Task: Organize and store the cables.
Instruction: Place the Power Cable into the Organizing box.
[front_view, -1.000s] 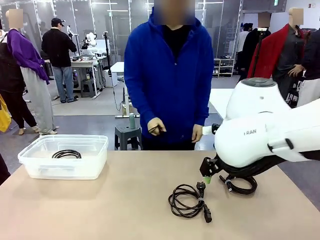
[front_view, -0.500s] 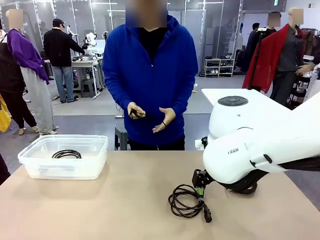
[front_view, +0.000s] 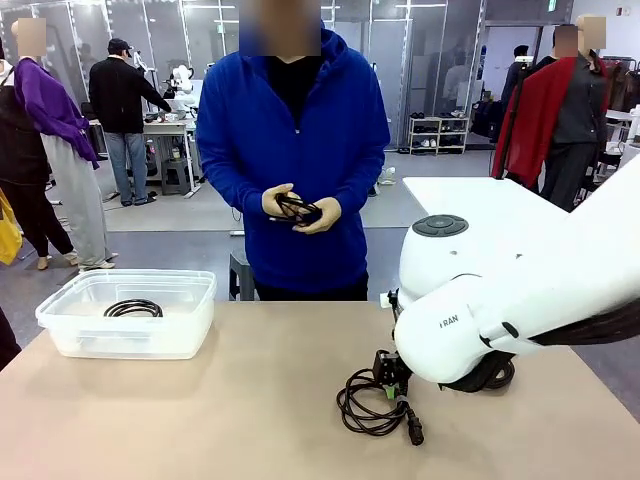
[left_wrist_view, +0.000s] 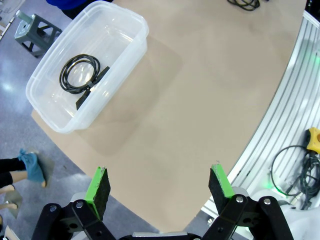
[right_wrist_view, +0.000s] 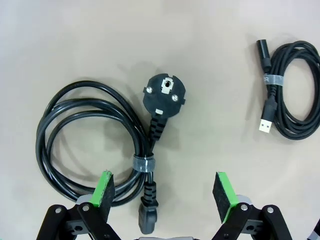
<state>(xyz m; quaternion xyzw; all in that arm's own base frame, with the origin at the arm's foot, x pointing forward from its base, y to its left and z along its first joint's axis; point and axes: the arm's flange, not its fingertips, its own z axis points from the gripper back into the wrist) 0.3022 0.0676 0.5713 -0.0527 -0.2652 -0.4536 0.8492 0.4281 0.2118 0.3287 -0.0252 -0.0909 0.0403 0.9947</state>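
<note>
Power cable (right_wrist_view: 165, 94) now lies under the right pincer (right_wrist_view: 163, 189), shifted leftward, jaws apart.

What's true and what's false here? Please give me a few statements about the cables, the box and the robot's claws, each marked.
The clear bin holds one coiled cable. True.
The right gripper is clamped on the power cable. False: its jaws stand open over the cable, which lies on the table.
The person's hands hold a small black cable. True.
The USB cable lies in the bin. False: it lies on the table, beside the power cable.
The left gripper is open. True.
</note>
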